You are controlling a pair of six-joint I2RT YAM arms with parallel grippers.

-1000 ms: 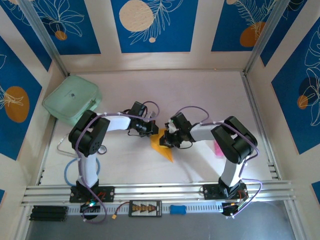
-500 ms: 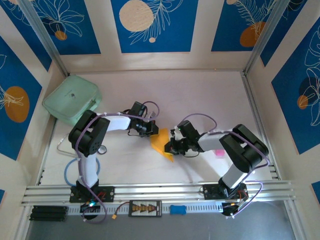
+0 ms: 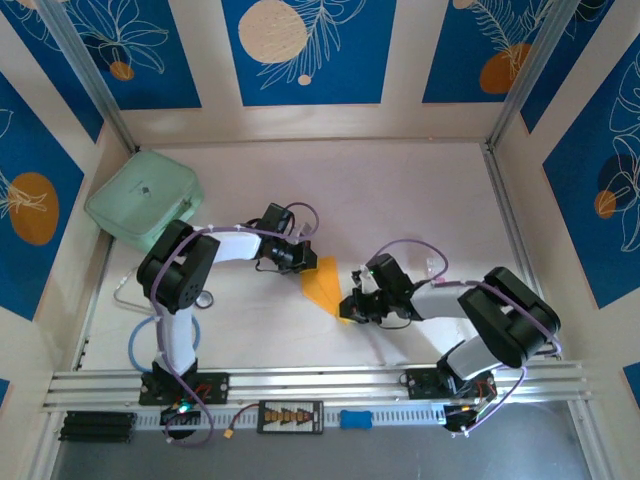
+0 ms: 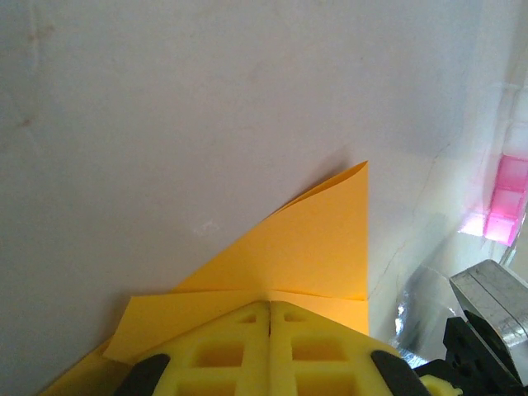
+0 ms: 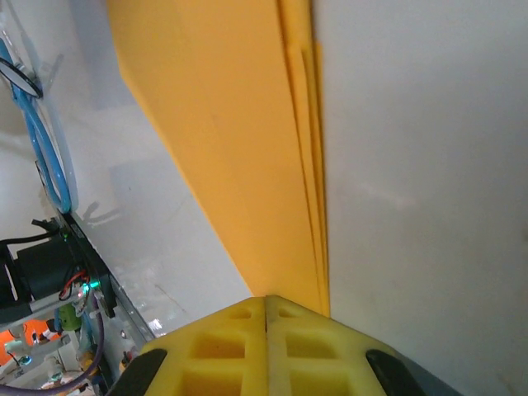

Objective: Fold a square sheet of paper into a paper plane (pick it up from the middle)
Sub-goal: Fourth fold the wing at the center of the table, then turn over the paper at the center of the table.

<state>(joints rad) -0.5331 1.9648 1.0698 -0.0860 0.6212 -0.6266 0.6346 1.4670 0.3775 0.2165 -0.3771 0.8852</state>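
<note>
top external view: the thin orange-yellow square sheet of paper (image 3: 322,285) lies on the pale white table (image 3: 420,200) between the two arms. it is already folded into a narrow pointed wedge with its tip toward the near edge. the left gripper (image 3: 303,262), black-bodied with yellow fingers, sits at the wedge's far corner. the right gripper (image 3: 349,305) sits by the near tip. a rounded mint-green plastic case (image 3: 145,198) stands well apart in the far left corner.

in the left wrist view the yellow fingers (image 4: 235,334) are clenched with no gap between them. their tips rest at the paper's edge, on a flap turned over along a straight crease. beyond them a triangular layer runs to a point where two plies part slightly. in the right wrist view the fingers (image 5: 227,334) are likewise clenched, with their tips at the long folded edge. several layers stack there, a little staggered. i cannot tell whether either pincer has paper nipped between its tips; both look to be pressing on top of it.

my reading is that the task is mid-fold, at a creasing step: one arm pins the sheet while the other flattens the long fold. the next move calls for steady downward pressure along that edge without dragging the paper. thin paper should slide easily on this smooth table, and the staggered plies could skew if pushed sideways.
</note>
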